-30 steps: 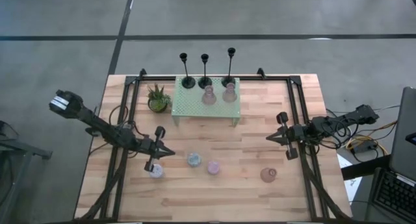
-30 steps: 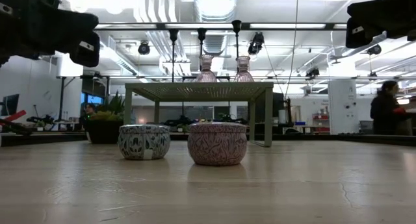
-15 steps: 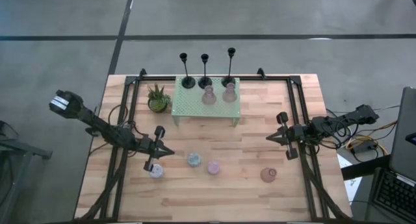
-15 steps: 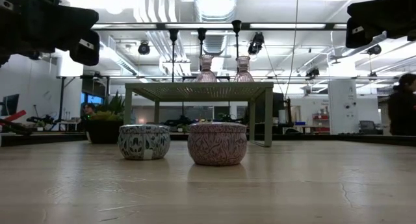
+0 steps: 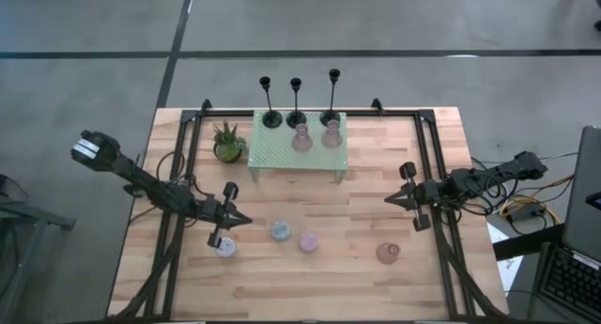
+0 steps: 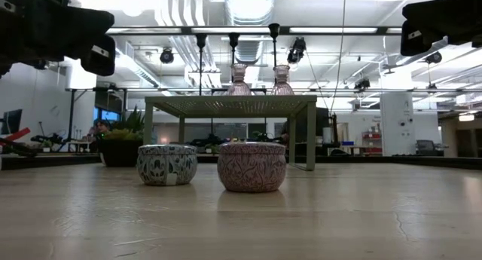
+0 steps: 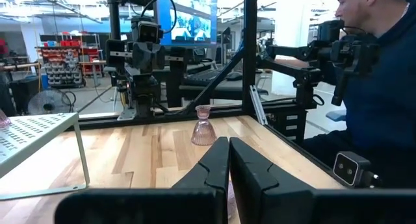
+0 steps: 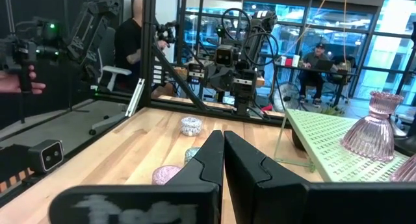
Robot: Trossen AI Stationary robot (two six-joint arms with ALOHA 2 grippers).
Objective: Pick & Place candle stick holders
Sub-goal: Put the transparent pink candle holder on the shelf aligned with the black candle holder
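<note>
Two dark arms hang over the pale wooden table (image 5: 310, 277), neither touching anything. At about nine o'clock from the table's middle, the left gripper (image 5: 242, 221) hovers with its fingers pressed together, just above and beside a short round pale lavender cup holder (image 5: 225, 248). Moving rightward along the near half of the table, a short round pale blue patterned cup holder (image 5: 280, 232) sits close to a short round pink patterned cup holder (image 5: 308, 241), the two near each other but apart. At twelve o'clock stands the mint-green perforated metal shelf (image 5: 282, 150), with a small potted green plant (image 5: 227, 143) just off its nine o'clock side. Three slim tall black candlesticks (image 5: 296, 103) with round bases stand in a row at the shelf's far edge, and two ribbed pink glass holders (image 5: 315, 135) sit on its top just in front of them. Further right, at roughly four o'clock, a dusty pink round holder (image 5: 388, 253) rests alone on the wood. At three o'clock the right gripper (image 5: 387, 201) waits above the table's right side, its fingers closed against each other and holding nothing.
</note>
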